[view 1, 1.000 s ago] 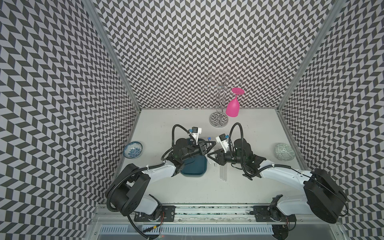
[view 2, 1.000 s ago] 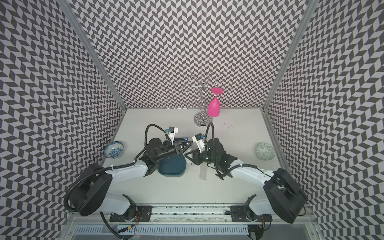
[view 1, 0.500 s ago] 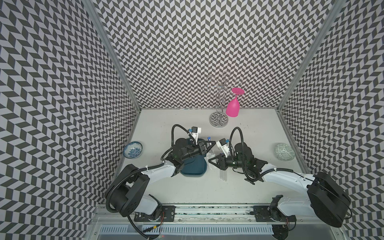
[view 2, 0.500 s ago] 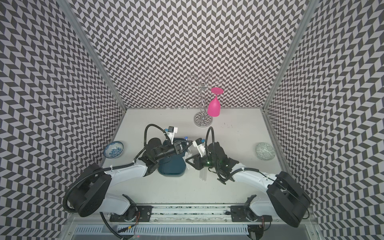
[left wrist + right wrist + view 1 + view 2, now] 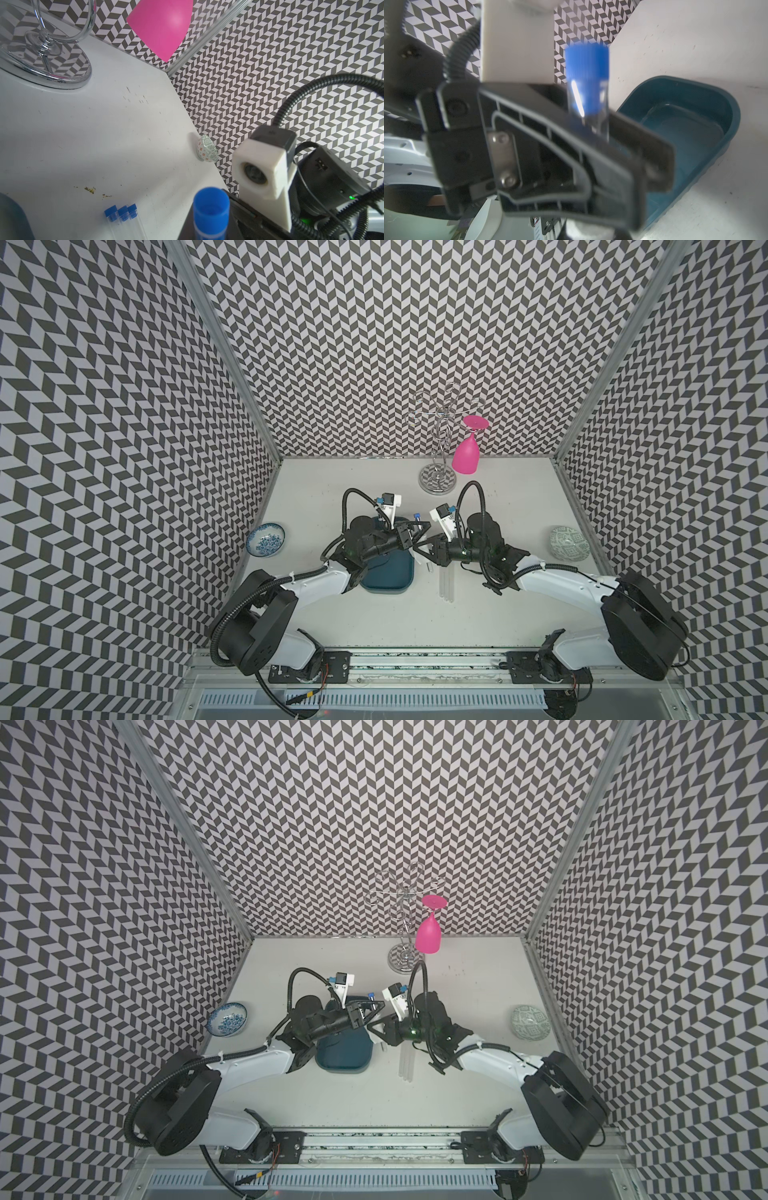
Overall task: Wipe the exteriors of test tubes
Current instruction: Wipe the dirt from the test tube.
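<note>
Left pincer [image 5: 416,531] clamped on one test tube [image 5: 588,97], right pincer [image 5: 419,550] closure indeterminate; three test tubes [image 5: 445,591] lie on counter [image 5: 498,614], wiping status unconfirmed.

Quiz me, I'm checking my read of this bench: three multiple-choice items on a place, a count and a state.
1. Where is the pink glass? A lying flat; B hanging on the chrome rack; C standing upright.
2. How many capped tubes lie on the table? A one; B six; C three.
3. The left hand is: A shut on a test tube; B open; C hidden.
Answers: 1 B, it hangs foot-up from a rack arm; 2 C, three lie side by side in the left wrist view; 3 A, the right wrist view shows it clamped.
</note>
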Tool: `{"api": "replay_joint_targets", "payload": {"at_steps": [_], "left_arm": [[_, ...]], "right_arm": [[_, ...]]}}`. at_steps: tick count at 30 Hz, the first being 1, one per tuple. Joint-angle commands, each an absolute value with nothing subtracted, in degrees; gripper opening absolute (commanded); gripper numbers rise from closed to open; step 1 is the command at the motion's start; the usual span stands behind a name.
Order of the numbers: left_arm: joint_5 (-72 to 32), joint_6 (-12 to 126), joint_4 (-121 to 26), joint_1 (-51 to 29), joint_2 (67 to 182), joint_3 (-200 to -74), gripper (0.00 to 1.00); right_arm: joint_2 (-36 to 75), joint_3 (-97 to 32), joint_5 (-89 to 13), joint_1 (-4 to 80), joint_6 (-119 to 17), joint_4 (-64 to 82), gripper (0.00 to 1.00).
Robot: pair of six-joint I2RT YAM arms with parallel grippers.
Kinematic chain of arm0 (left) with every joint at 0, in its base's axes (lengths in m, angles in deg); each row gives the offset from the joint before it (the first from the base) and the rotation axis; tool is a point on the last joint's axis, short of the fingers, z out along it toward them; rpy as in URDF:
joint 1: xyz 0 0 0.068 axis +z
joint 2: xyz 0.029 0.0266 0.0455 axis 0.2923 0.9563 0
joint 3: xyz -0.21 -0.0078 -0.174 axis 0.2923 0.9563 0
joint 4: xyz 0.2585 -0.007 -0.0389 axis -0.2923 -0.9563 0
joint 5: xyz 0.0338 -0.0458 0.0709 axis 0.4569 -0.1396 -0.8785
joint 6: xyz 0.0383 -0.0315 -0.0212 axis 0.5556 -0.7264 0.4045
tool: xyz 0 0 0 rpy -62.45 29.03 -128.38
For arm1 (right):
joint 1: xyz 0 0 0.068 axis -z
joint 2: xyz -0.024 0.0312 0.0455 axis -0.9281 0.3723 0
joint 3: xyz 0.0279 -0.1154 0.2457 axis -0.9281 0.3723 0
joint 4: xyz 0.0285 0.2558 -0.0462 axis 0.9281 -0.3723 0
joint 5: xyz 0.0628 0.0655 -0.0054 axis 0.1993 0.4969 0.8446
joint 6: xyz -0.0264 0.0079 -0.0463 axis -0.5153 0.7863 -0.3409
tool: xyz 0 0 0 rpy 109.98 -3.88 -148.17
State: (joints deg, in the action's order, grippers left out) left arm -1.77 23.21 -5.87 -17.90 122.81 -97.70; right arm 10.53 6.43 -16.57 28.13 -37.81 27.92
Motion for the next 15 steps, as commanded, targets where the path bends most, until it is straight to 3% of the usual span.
{"api": "replay_joint_targets", "payload": {"at_steps": [1, 6, 15], "left_arm": [[-0.6, 23.2, -4.2, -18.3, 121.9, -97.1, 0.14], [-0.4, 22.9, -3.7, -18.2, 122.5, -96.9, 0.14], [-0.1, 22.8, -4.1, -18.2, 121.9, -97.1, 0.14]], "right_arm": [[6.9, 12.1, -18.0, 26.8, -33.9, 31.7, 0.19], [5.0, 15.1, -19.1, 26.3, -32.5, 32.8, 0.19], [10.8, 1.5, -19.0, 28.1, -39.4, 27.5, 0.19]]}}
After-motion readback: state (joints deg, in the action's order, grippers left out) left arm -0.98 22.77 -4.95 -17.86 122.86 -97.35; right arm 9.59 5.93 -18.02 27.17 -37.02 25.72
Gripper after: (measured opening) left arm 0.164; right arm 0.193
